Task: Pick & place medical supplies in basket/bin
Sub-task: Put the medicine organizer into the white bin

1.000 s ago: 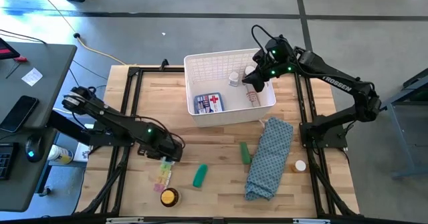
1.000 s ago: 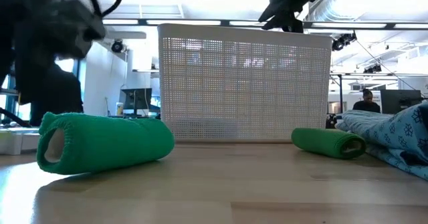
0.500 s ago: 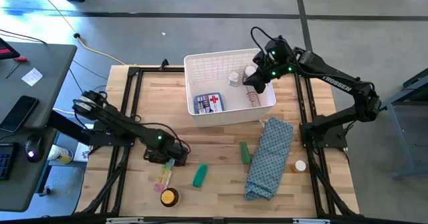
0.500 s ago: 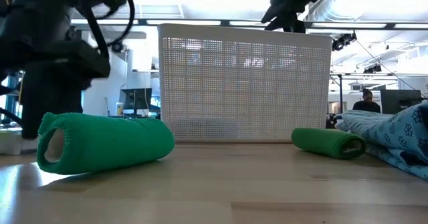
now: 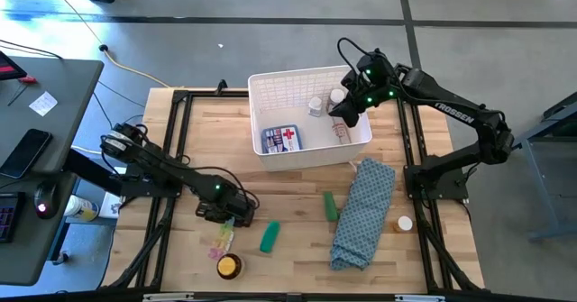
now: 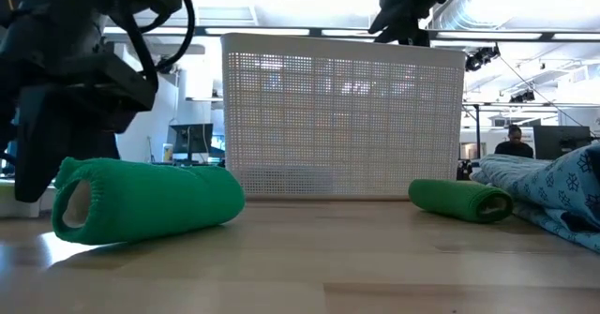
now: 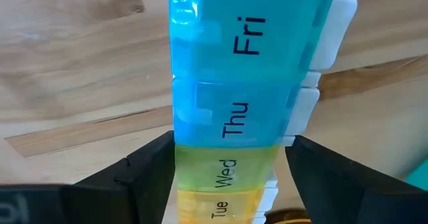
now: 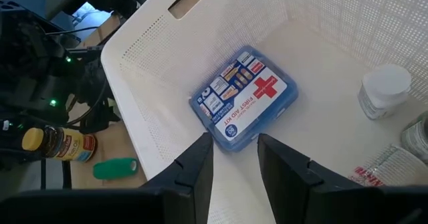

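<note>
My left gripper (image 7: 227, 174): fingers spread, straddling the pill organiser (image 7: 244, 103) without touching | organiser: translucent strip, blue Fri/Thu, green Wed, yellow Tue, flat on table, 7 o'clock of white basket (image 5: 270, 153) | my right gripper (image 8: 234, 160): narrow gap, empty, above basket

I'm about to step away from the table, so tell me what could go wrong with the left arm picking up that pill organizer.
The left gripper straddles the pill organizer near its middle, at the Wed box, but the long strip may tilt or slip when lifted. The yellow-lidded bottle and green roll lie close by, so a swinging strip could knock them.
</note>
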Tool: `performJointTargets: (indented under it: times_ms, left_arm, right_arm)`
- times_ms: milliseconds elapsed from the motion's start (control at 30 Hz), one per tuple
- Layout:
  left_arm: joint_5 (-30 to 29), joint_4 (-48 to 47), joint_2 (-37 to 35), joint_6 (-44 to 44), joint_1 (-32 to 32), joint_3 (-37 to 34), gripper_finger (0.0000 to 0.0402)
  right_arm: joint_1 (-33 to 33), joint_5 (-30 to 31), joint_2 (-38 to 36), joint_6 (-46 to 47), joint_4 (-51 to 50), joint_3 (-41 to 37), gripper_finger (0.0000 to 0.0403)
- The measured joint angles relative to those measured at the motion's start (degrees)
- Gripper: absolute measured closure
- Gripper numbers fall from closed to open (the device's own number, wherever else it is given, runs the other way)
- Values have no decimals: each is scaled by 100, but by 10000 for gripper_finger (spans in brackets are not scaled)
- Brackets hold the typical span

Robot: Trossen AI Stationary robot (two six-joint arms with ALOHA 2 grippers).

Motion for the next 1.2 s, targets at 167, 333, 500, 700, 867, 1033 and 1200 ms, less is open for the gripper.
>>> performJointTargets:
  times_ms: [167,333,500,700,867,1033,1200]
  left_arm:
    - [50,44,0,127,0,0,95]
    - [311,81,-32,128,0,11,83]
    - [319,137,-57,181,0,88,70]
    - [590,157,-57,420,1,90,37]
    - [719,95,-57,763,-42,89,6]
    - [478,70,63,1020,-46,62,15]
    - [302,113,74,1175,-37,66,34]
  right_arm:
    - [0,38,0,-3,-2,0,293]
    - [0,73,0,-46,-2,0,293]
    - [0,111,0,-48,6,0,293]
    - [0,128,0,-46,15,0,293]
    - [0,128,0,-46,15,0,293]
    - [0,128,0,-38,-11,0,293]
    - [0,132,0,-26,-28,0,293]
